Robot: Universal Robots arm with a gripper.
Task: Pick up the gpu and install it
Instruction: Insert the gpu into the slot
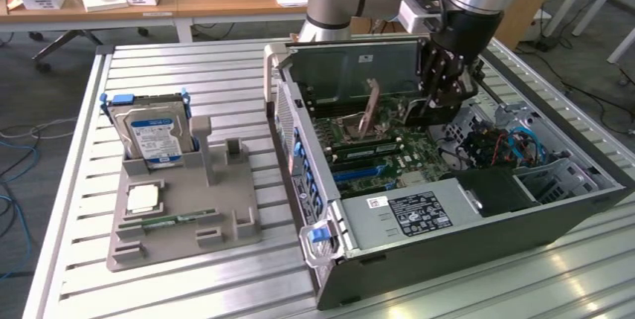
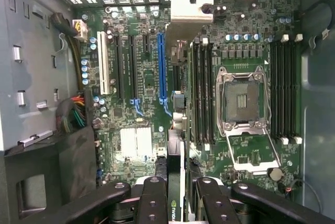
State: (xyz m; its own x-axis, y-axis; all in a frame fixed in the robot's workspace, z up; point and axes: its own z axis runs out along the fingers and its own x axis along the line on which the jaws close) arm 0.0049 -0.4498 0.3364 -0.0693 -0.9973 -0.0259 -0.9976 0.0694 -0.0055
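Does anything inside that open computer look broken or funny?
Nothing looks broken or spilled. One odd spot is the square silver processor socket on the green motherboard, which sits empty with no chip in it. The gripper holds the thin dark green graphics card edge-on, and it looks to be above the board, not in a slot.

Silver worktop point(image 1: 198, 66) of ribbed metal slats, carrying two things.

Toward the exterior view's left, a flat grey plastic parts holder point(image 1: 169, 250) with upright slots and posts rests on the slats. Toward the exterior view's right, near it but apart, a dark grey metal computer case point(image 1: 476, 248) lies on its side with its open face up. Bare slats show between and around them.
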